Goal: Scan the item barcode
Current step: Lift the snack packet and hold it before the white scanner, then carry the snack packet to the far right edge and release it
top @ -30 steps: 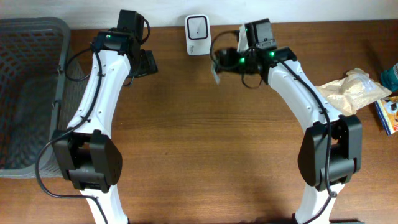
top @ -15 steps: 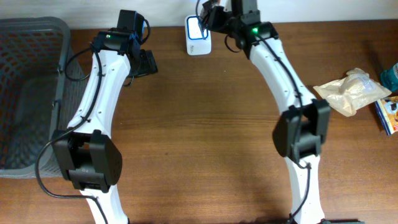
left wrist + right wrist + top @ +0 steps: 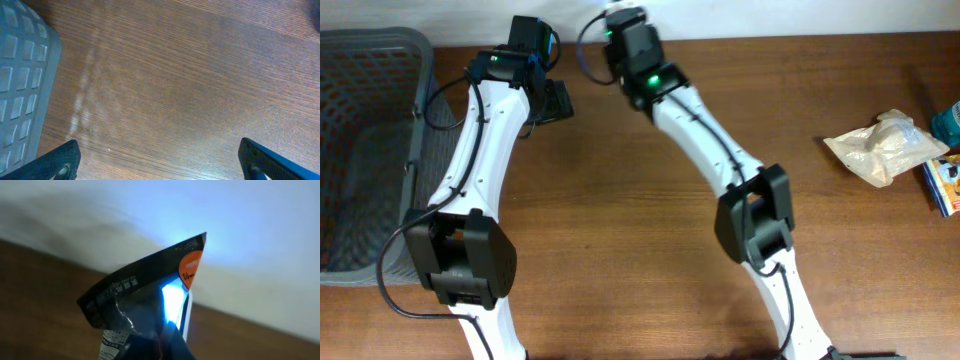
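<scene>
Since one second ago the right arm (image 3: pixel 720 150) swings from the middle of the table (image 3: pixel 620 250) to its back edge. Its wrist now covers the place where the white scanner stood in the overhead view. Nothing else moves.

At the far left stands the grey basket (image 3: pixel 370 70), and the left arm (image 3: pixel 480 130) reaches along beside it. The left gripper (image 3: pixel 160 162) hangs wide open over bare wood and holds nothing. The right gripper (image 3: pixel 622 22) is closed on a dark packet (image 3: pixel 145 295), which it lifts in the air before the pale wall (image 3: pixel 240 220). Blue light glows from behind the packet, and a thin white edge there is probably the scanner (image 3: pixel 186 315).

I see three risks:
- The barcode may not face the light. I cannot tell on which side it is.
- The packet is thin and wrinkled, so a fold across the code can prevent the reading.
- The wrist is very near the scanner, so a small push can knock it over.
</scene>
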Controlling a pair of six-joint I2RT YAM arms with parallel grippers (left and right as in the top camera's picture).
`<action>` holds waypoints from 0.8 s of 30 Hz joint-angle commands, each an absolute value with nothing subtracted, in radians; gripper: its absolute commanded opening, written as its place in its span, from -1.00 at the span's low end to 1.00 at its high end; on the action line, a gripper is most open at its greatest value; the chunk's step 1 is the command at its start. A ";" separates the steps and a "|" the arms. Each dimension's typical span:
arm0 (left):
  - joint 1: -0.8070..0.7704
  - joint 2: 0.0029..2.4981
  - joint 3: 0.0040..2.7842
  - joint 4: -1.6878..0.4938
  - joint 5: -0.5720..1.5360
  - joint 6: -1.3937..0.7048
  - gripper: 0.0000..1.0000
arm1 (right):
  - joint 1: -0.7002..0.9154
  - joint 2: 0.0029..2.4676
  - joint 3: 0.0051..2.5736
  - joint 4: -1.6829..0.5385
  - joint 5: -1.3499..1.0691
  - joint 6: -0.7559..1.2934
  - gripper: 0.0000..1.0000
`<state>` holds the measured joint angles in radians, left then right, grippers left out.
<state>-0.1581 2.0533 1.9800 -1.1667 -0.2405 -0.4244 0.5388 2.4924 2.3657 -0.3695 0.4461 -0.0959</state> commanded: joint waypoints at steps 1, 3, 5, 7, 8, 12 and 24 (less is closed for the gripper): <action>-0.163 2.069 1.981 -1.168 -0.244 -0.437 0.98 | 0.548 2.527 2.399 -0.361 0.612 -0.218 -0.92; -0.163 2.069 1.981 -1.168 -0.244 -0.437 0.98 | 0.543 2.527 2.400 -0.359 0.622 -0.201 -0.92; -0.163 2.069 1.981 -1.168 -0.244 -0.437 0.98 | 0.538 2.527 2.400 -0.370 0.639 -0.177 -0.92; -0.163 2.069 1.981 -1.168 -0.244 -0.437 0.98 | 0.531 2.524 2.403 -0.399 0.672 -0.118 -0.92; -0.163 2.069 1.981 -1.168 -0.244 -0.437 0.98 | 0.524 2.523 2.410 -0.422 0.674 -0.086 -0.92; -0.164 2.069 1.981 -1.168 -0.244 -0.437 0.98 | 0.457 2.494 2.506 -0.641 0.575 0.133 -0.92; -0.164 2.069 1.981 -1.168 -0.244 -0.437 0.98 | 0.007 2.441 2.901 -1.614 0.516 0.616 -0.92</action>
